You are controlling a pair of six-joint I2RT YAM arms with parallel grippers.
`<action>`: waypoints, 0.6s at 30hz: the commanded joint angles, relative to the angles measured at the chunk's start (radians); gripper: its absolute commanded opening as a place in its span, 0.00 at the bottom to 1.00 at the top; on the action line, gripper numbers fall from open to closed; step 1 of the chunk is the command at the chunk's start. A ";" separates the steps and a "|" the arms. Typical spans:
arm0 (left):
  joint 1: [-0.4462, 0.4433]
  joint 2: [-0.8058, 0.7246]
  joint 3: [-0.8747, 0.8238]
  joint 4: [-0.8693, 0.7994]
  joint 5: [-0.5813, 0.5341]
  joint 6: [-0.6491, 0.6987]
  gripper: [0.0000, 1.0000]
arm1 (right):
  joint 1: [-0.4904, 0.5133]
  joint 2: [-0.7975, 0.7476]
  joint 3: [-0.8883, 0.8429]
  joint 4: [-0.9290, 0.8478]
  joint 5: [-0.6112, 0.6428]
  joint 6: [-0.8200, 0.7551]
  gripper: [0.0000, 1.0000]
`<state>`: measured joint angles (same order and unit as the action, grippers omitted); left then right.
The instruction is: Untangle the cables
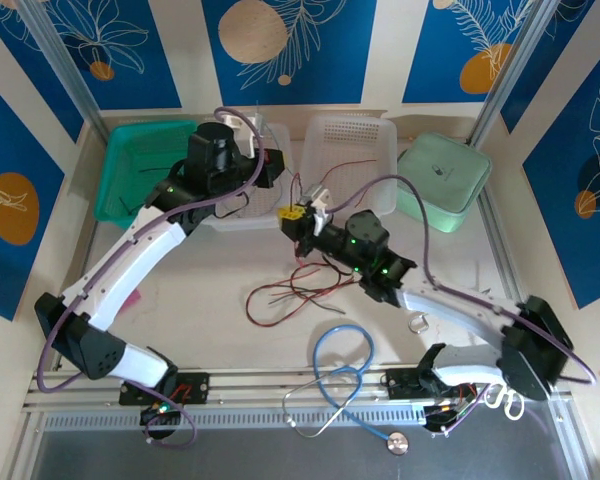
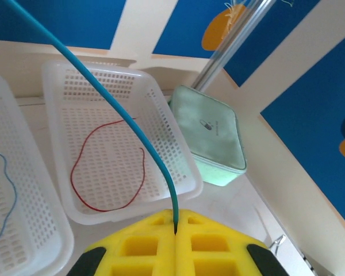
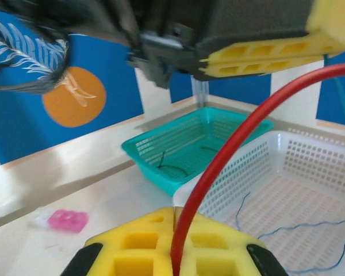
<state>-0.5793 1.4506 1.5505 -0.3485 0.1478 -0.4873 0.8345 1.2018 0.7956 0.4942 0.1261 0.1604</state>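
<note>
Toward the back edge of the table, you had both grippers closed on wires. Your left gripper (image 2: 175, 233) was fully closed, with a thin blue-green cable (image 2: 132, 123) pinched in the seam between its yellow pads (image 2: 144, 247); the cable ran up and away out of frame. Your right gripper (image 3: 173, 244) was closed too, gripping a red cable (image 3: 236, 144) that arced up to the right. From above, the right gripper sat just in front of the white baskets. The loose knot of red and black cables (image 1: 298, 285) lay at the table's middle, just nearer its front edge than those fingertips.

One red wire (image 2: 103, 167) already lay alone in a white basket (image 2: 178, 172), a blue wire (image 2: 8, 190) lay in the next one, and dark strands lay in the teal basket (image 1: 120, 175) by the back left corner.

You appeared to be mid-separation, with one strand in each gripper. The next move would call for drawing them apart slowly, so the red cable slid free without dragging the knot, then carrying it to its basket.
</note>
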 commanded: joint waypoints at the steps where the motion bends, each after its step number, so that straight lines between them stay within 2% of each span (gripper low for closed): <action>1: 0.021 0.004 0.013 -0.005 0.012 0.023 0.00 | -0.001 -0.142 -0.015 -0.210 -0.067 0.032 0.00; 7: 0.039 -0.005 -0.024 0.006 0.032 0.016 0.00 | -0.082 -0.361 -0.003 -0.410 -0.026 0.060 0.00; 13: 0.044 -0.044 -0.072 0.024 0.036 0.001 0.00 | -0.292 -0.383 0.136 -0.791 0.065 0.076 0.00; 18: 0.047 -0.085 -0.101 0.030 0.040 -0.010 0.00 | -0.432 -0.385 0.121 -0.803 0.136 0.093 0.00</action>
<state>-0.5476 1.4220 1.4586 -0.3443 0.1822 -0.4923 0.4503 0.8227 0.9096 -0.2237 0.1867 0.2310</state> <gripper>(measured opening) 0.052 0.056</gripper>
